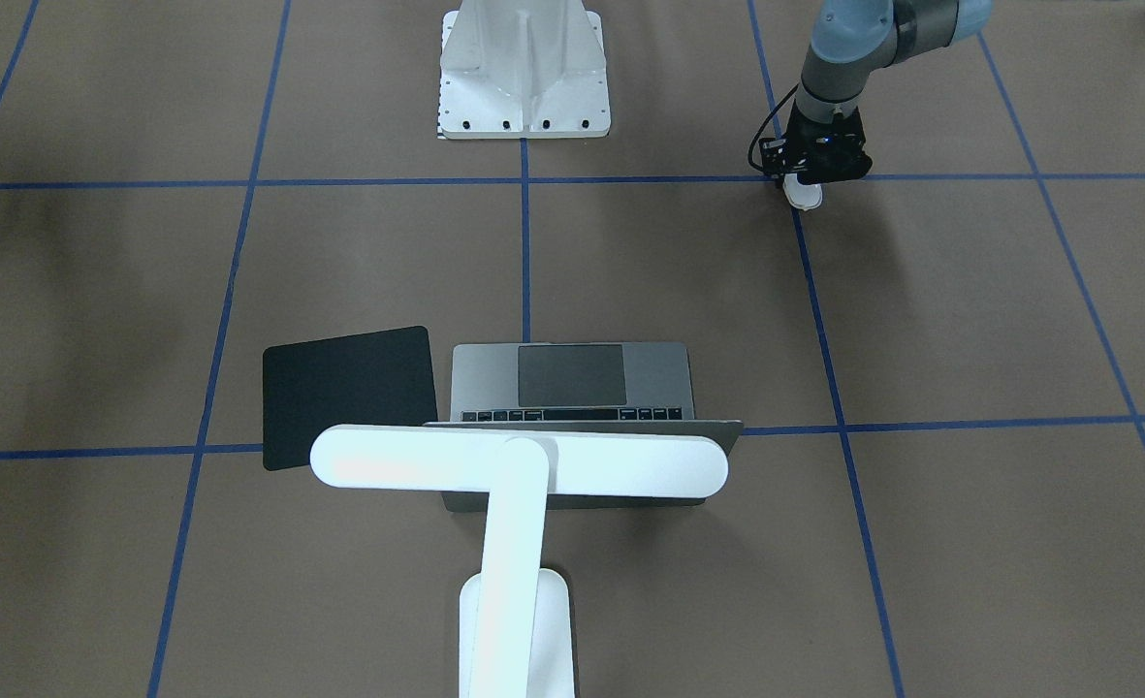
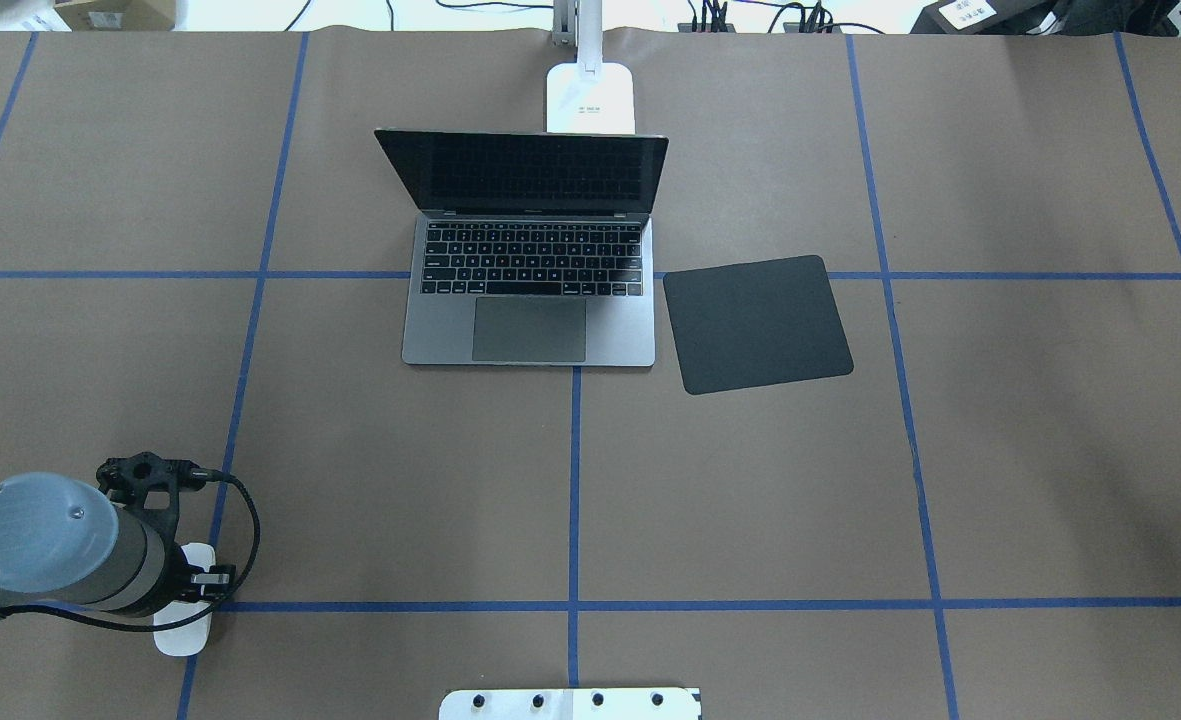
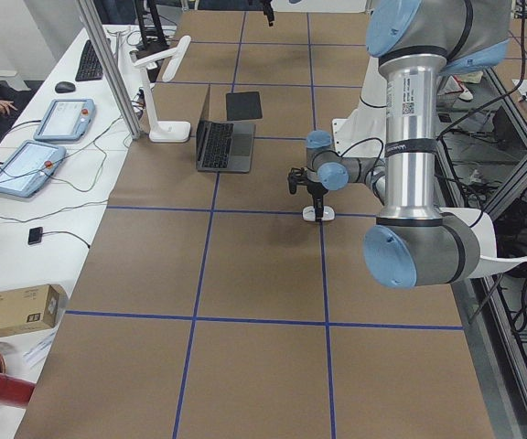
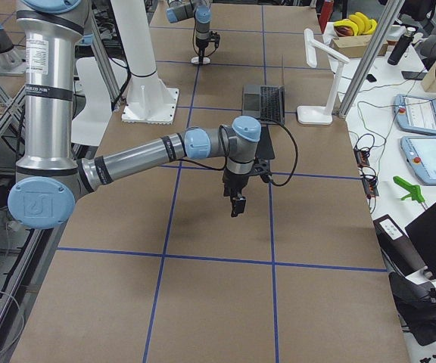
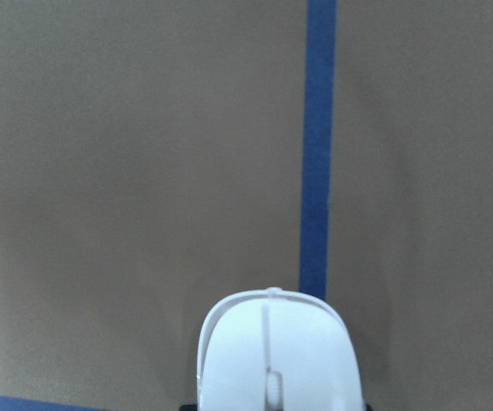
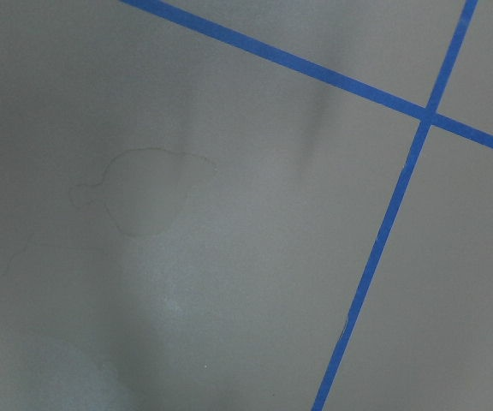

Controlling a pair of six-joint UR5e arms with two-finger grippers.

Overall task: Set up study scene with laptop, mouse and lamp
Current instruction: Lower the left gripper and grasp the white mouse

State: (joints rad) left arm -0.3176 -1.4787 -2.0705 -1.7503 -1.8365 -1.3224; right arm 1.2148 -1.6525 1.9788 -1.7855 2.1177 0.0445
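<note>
The mouse is being covered from above by the left gripper, lowered right onto it on the robot's near left of the table, beside a blue tape crossing. Only one white end is showing beneath the black fingers, and they are pinching it. The laptop is being kept open at the far middle, well apart from the mouse. The lamp is standing just behind it, and a black pad is lying just beside it. The right gripper is being held above bare table; its state cannot be told.
</note>
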